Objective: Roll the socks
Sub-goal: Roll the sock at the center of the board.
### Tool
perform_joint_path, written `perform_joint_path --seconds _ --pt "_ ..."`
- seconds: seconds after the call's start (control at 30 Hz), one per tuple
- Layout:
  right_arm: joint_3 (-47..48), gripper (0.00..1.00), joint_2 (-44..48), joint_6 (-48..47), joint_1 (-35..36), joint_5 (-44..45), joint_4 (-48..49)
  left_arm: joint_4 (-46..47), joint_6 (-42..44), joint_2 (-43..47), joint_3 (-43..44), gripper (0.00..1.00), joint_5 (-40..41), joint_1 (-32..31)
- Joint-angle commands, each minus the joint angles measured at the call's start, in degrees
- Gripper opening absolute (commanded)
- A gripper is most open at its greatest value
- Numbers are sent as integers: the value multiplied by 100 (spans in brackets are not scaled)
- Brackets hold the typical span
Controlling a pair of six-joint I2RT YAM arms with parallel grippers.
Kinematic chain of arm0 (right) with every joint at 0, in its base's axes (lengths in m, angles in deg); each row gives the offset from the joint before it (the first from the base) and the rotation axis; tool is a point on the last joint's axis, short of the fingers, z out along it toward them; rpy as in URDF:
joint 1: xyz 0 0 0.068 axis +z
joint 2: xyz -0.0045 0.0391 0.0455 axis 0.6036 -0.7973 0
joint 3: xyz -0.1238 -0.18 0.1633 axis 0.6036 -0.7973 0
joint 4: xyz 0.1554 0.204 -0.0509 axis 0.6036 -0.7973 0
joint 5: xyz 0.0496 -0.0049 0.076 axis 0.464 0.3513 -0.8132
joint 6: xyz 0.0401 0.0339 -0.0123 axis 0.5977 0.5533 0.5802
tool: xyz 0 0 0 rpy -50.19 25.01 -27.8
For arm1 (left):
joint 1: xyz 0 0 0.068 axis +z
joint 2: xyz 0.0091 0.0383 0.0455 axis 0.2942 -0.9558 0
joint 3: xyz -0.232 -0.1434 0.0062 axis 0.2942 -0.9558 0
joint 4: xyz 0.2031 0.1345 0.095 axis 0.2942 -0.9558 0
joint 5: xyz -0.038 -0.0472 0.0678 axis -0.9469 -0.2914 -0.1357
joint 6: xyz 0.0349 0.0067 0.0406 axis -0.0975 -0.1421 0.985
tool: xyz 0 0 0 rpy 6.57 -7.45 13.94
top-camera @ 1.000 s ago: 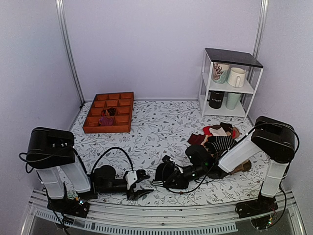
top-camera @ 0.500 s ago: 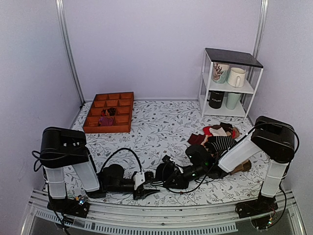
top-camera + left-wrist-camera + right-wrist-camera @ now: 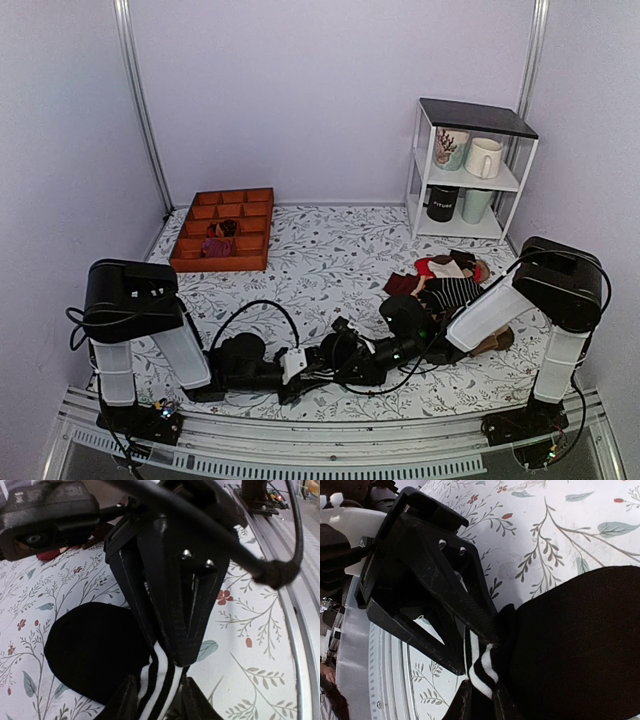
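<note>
Socks (image 3: pixel 95 650) lie on the floral table (image 3: pixel 330 250) at its near middle, a loose black mound. Right gripper pinches the white-striped cuff (image 3: pixel 159 672), jaws narrow; left gripper is still closing around it. No tight roll shows, so rolling seems barely begun and nearly all remains.

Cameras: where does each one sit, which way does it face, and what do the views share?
Top external: above and behind the robot, looking down across the table; left gripper and right gripper meet near the front edge.
Left wrist: looks rightward along its own fingers at the socks; right gripper opposite.
Right wrist: looks leftward at the same socks; left gripper opposite.
Shared: both wrist views see the striped cuff.
</note>
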Motion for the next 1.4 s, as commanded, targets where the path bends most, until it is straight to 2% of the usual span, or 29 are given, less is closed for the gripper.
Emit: perform_joint_path --seconds 0.0,0.03,0.1,0.17,0.3,0.4,0.53,0.57,0.6,0.67,0.77,0.87,1.03,1.37 --pt "-367 14 -456 -20 -25 318 -1540 -530 -102 -115 17 34 188 48" --pt "-369 14 -454 -22 -30 305 -1539 -572 -108 -108 5 35 247 53" --pt "-357 14 -456 -22 -23 284 -1548 -665 -110 -97 -11 30 287 46" --pt "-339 14 -456 -38 -30 264 -1564 -792 -148 -83 5 17 254 50" --pt "-298 14 -447 -78 -34 210 -1594 -1023 -249 -72 52 0 101 46" --pt "-281 15 -464 -97 -38 178 -1626 -1240 -346 -57 64 0 64 49" --pt "-247 16 -406 -143 -40 270 -1741 -2102 -677 80 262 0 -20 53" --pt "-262 20 -294 -180 -44 376 -1765 -2376 -811 187 341 0 -49 53" --pt "-300 27 -105 -226 -43 611 -1781 -2711 -962 315 415 0 -59 53" --pt "-376 34 455 -373 -40 1026 -1822 -3315 -1295 384 551 0 -37 54" --pt "-580 39 1247 -702 -43 1583 -1609 -4049 -1746 323 677 0 -246 77" --pt "-962 41 1870 -1052 -36 1817 -934 -4466 -2093 -58 801 0 -596 82" --pt "-1607 46 2223 -1700 112 1841 498 -4592 -2383 -510 891 0 -811 91" --pt "-1263 48 1540 -2234 158 1506 888 -4669 -2561 -733 926 0 -1012 155"
